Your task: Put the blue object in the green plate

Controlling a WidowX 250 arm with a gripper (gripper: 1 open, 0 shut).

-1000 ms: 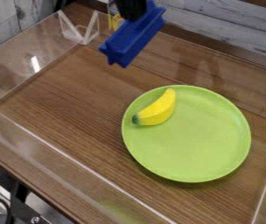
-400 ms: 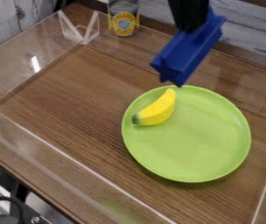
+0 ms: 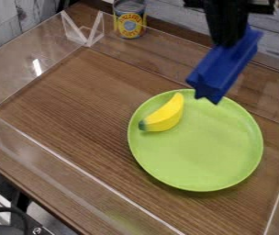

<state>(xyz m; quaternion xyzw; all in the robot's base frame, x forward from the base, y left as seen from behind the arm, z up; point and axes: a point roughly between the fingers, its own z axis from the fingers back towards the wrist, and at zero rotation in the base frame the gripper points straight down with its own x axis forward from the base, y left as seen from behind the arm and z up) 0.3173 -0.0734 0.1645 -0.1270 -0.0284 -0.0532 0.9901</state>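
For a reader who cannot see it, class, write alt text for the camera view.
A robot gripper holds a blue block tilted in the air above the far edge of a lime-green plate. A yellow banana lies on the plate's left side, on a wooden table with a can behind.

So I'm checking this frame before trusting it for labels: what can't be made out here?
- Jaws: the gripper is dark and partly cut off by the top edge; where it meets the blue block is unclear.
- Gap between the block and the green plate: a single view gives no height.
- Can label: too small and blurred to read.
- Banana underside: hidden against the plate.
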